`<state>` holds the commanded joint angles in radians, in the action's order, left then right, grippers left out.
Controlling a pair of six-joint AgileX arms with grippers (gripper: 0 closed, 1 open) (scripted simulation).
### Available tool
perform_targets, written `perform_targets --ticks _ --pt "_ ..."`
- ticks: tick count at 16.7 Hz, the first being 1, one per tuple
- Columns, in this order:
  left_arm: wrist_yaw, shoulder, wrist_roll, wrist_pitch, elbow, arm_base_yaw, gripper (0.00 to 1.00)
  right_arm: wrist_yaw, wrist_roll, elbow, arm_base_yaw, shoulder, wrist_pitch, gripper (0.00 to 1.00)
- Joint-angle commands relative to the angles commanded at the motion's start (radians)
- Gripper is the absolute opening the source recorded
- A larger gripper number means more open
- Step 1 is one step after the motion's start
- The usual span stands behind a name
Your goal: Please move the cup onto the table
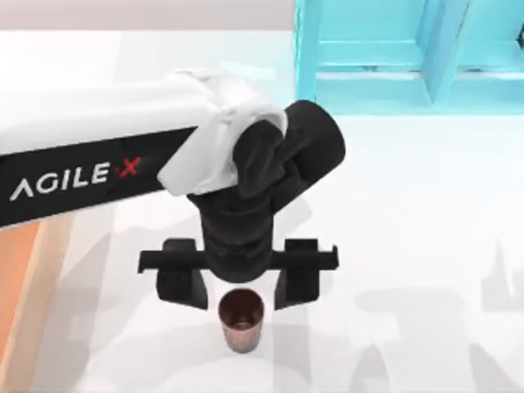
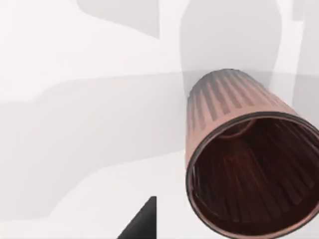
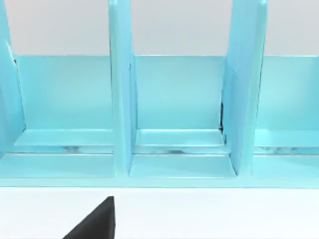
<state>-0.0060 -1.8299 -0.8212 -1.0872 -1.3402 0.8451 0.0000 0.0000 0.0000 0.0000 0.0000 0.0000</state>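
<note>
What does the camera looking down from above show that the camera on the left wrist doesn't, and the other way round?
Only the top view shows the white-and-black left arm, its open left gripper above the cup, the cyan shelf unit and the orange-brown wooden tray at the left edge. Only the left wrist view shows the ribbing deep inside the cup's dark reddish hollow. Both show the small copper-brown ribbed cup standing upright on the white glossy table.
</note>
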Motion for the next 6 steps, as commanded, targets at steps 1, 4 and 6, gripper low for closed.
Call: perform_targets --ticks 1,4,6 --pt "0.000 0.000 0.000 0.000 0.000 0.000 1.00 0.000 0.000 0.000 0.000 0.000 0.000 1.00" --pt "0.000 0.000 0.000 0.000 0.000 0.000 1.00 0.000 0.000 0.000 0.000 0.000 0.000 1.00" --pt "0.000 0.000 0.000 0.000 0.000 0.000 1.00 0.000 0.000 0.000 0.000 0.000 0.000 1.00"
